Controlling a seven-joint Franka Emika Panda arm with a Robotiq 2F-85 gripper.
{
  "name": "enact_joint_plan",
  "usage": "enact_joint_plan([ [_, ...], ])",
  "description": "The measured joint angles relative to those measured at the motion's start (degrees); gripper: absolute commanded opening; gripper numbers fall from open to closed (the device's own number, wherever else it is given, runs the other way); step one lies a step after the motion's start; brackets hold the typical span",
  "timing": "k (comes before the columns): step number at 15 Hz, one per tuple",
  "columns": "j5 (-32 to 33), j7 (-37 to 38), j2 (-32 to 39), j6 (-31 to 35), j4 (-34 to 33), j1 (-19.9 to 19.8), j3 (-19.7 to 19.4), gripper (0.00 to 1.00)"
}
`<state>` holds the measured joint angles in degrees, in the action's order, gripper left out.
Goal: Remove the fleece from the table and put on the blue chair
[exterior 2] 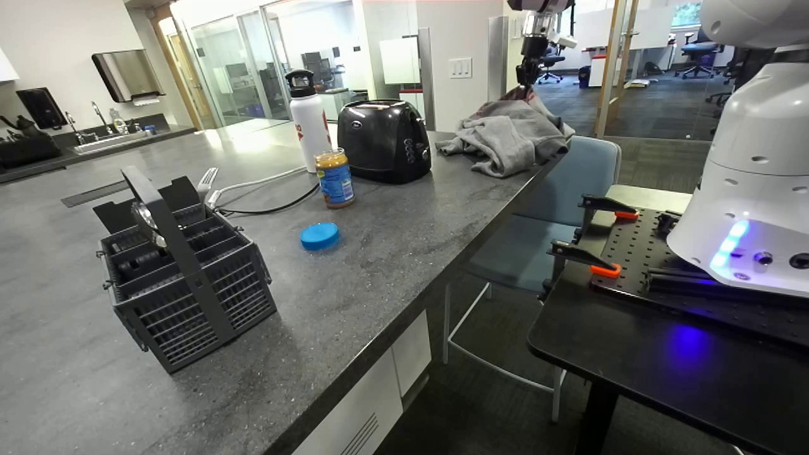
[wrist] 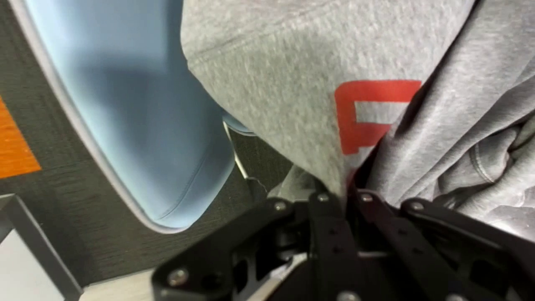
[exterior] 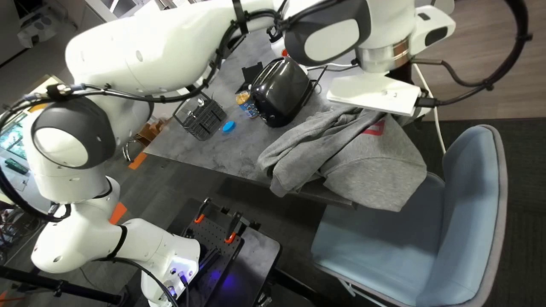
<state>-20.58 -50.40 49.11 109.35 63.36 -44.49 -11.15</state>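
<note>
The grey fleece with red lettering [exterior: 375, 175] lies bunched on the table [exterior: 204, 153] and hangs past its edge over the blue chair [exterior: 384, 247]. It also shows in an exterior view [exterior 2: 505, 139] and fills the upper part of the wrist view [wrist: 284, 79]. My gripper [wrist: 345, 198] is shut on a pinched fold of the fleece beside the red print. In an exterior view the gripper [exterior 2: 526, 79] points down and holds that fold raised. The blue chair [wrist: 133, 96] stands close to the table edge, its backrest left of the fleece in the wrist view.
A black toaster [exterior: 279, 91] stands near the fleece. A white bottle [exterior 2: 310, 126], a jar [exterior 2: 335, 180], a blue lid [exterior 2: 320, 236] and a grey cutlery basket [exterior 2: 189, 284] are also on the table. The robot's black stand [exterior 2: 619, 335] is across from the table edge.
</note>
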Motion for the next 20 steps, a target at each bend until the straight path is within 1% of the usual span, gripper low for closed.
enact_joint_plan([
  [3, 2.4, 0.0, -5.7, 3.4, 4.3, 1.1, -2.3, 0.01],
  [7, 5.9, 0.0, -13.5, 10.0, 11.3, 3.4, -4.8, 0.01],
  [13, 10.0, 0.0, -24.5, 19.2, 21.3, 6.4, -7.7, 0.01],
  [16, 11.2, 0.5, -28.8, 21.4, 23.7, 6.4, -8.2, 0.01],
  [20, 11.4, 2.6, -32.6, 22.4, 24.3, 5.5, -8.3, 0.01],
])
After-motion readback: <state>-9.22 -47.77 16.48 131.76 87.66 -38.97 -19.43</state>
